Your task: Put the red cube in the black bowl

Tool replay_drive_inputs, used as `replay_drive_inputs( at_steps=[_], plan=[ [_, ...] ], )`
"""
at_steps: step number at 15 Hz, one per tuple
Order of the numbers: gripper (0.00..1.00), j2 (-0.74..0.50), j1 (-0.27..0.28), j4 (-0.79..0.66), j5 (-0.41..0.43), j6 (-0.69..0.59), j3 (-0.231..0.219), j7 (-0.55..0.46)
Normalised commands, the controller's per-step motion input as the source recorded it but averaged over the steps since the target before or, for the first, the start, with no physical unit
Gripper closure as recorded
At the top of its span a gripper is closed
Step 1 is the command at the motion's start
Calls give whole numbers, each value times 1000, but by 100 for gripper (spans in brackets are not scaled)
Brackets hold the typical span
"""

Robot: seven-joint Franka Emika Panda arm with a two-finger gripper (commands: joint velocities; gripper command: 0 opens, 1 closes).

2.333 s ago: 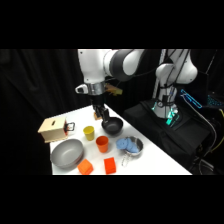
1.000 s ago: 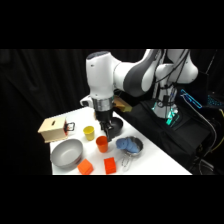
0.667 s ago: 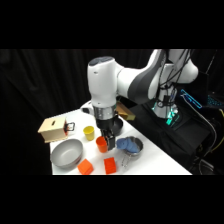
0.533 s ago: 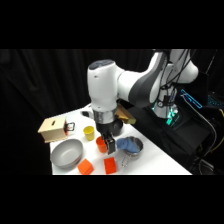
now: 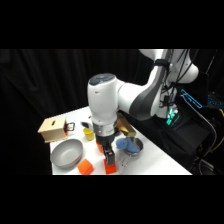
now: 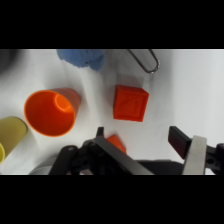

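Note:
The red cube (image 6: 131, 103) lies on the white table in the wrist view, just ahead of my open gripper (image 6: 140, 141) and in line with the gap between its fingers, which touch nothing. In the side view the gripper (image 5: 108, 156) hangs low over the red cube (image 5: 110, 168) near the table's front edge. The arm blocks the place behind it, and the black bowl is mostly hidden in both views.
An orange cup (image 6: 50, 112) and a yellow cup (image 6: 10, 133) stand left of the cube. The blue-filled pan (image 5: 130, 146) is at the right. The grey bowl (image 5: 66, 152), a paler orange block (image 5: 85, 167) and a wooden box (image 5: 52, 129) are at the left.
The arm has swung from the back of the table toward its front edge and come down, so the gripper now hangs just above the red cube.

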Motion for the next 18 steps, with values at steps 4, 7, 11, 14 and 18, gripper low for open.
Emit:
replay_drive_inputs(
  at_steps=[4,7,11,14,18],
  plan=[
    [0,104,125,55,-7,214,-98,181],
    [0,90,160,-1,-38,232,-131,194],
    [0,55,149,-34,-40,204,-134,160],
    [0,11,138,-84,-47,193,-121,147],
    [0,-2,122,-120,-33,218,-96,144]
  ],
)
